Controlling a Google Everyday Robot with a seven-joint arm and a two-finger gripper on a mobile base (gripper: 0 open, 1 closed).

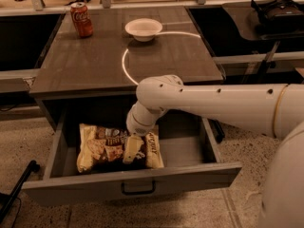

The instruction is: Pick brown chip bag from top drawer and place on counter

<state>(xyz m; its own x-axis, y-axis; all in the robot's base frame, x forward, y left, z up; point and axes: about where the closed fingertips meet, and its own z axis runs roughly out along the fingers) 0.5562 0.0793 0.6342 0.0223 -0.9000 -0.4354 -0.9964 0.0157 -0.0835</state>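
Observation:
The brown chip bag lies flat in the open top drawer, toward its left half. It has a dark centre and cream-yellow ends. My gripper hangs from the white arm and reaches down into the drawer, right over the right part of the bag and at or very near its surface. The arm comes in from the right and hides part of the bag's upper right edge. The counter is the grey-brown top above the drawer, with a bright curved reflection line.
A red soda can stands at the counter's back left. A white bowl sits at its back centre. The drawer's right third holds nothing. A dark pull handle is on the drawer front. A black object with a strap lies on the side surface at right.

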